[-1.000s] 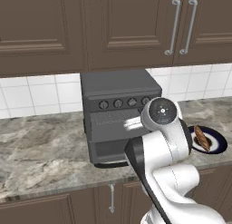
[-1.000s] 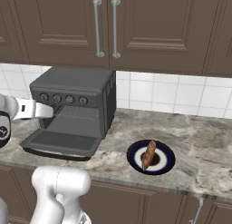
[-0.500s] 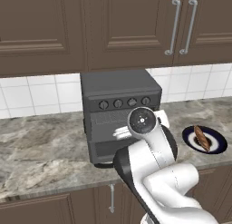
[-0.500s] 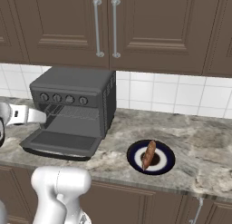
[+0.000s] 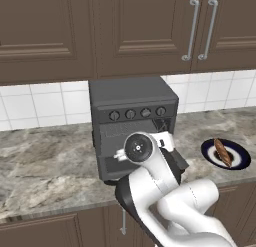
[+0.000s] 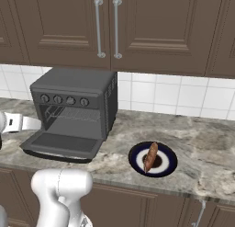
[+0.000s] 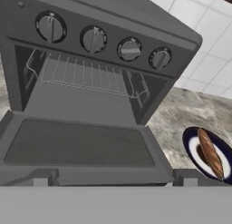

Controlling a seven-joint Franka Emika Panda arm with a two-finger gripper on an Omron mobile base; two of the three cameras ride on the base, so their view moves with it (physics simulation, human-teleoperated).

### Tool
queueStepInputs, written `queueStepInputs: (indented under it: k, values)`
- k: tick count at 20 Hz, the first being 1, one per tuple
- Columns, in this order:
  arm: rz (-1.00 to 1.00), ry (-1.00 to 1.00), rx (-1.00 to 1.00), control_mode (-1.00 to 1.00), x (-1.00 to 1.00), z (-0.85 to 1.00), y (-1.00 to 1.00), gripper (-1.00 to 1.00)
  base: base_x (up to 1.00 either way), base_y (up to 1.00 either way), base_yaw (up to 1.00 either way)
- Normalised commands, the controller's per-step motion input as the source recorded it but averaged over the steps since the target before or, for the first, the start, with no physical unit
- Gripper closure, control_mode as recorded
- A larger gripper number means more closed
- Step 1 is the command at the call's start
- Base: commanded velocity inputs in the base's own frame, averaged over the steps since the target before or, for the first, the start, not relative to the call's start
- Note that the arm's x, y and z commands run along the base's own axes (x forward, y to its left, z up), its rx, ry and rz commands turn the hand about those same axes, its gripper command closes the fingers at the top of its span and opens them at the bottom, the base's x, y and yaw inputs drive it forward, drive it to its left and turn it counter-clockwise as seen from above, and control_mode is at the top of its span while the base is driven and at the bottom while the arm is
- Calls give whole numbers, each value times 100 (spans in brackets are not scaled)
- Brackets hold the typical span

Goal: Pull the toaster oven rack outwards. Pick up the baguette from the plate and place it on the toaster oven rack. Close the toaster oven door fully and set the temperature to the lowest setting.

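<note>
Oven (image 6: 73, 90) door (image 6: 62, 144) down flat, rack (image 7: 86, 75) inside cavity. Baguette (image 6: 150, 156) on plate (image 6: 169, 165), right of oven. Claw (image 7: 111, 177) fingers apart before door.

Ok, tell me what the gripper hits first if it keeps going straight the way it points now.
Probably the toaster oven rack inside the toaster oven. The open gripper looks over the lowered toaster oven door into the cavity. If it runs low, the door comes first; depth is hard to judge.
</note>
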Motion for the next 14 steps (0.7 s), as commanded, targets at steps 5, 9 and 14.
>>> queueStepInputs:
  k: [5, 9, 14]
  values:
    - [0, -12, 10, -100, 21, -5, 0, -100, 0, 0, 0]
    - [0, -7, 14, -100, 28, -17, 0, -100, 0, 0, 0]
    - [2, -8, 5, -100, 9, -25, 0, -100, 0, 0, 0]
